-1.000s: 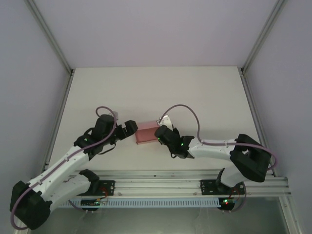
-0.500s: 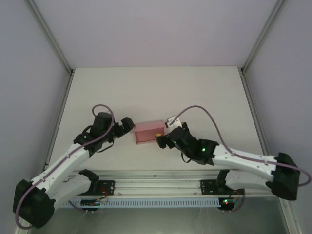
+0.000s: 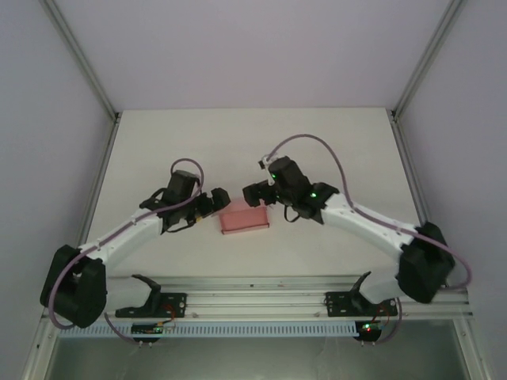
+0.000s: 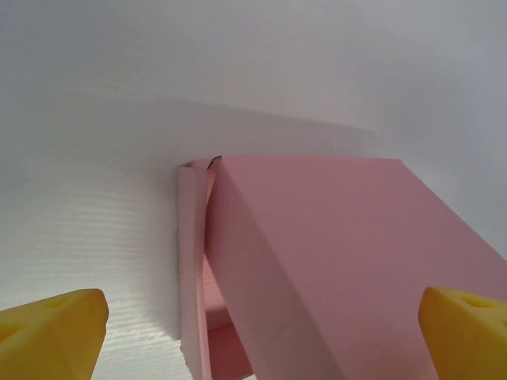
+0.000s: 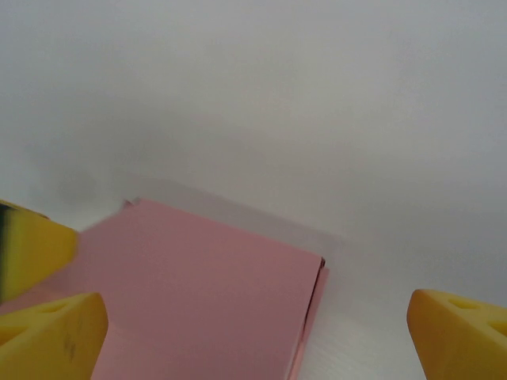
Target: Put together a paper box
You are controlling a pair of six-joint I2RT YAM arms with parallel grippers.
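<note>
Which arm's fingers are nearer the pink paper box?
Left, by a little. The left fingers straddle the open left end of the paper box; the right fingers stand open over its far side, seemingly higher up.

White table [image 3: 253, 134], metal rail [image 3: 253, 298]

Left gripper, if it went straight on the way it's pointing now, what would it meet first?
Probably the paper box: in the left wrist view it lies dead ahead, between the fingertips of the open left gripper, with its near end flap ajar. How far off is hard to judge.
</note>
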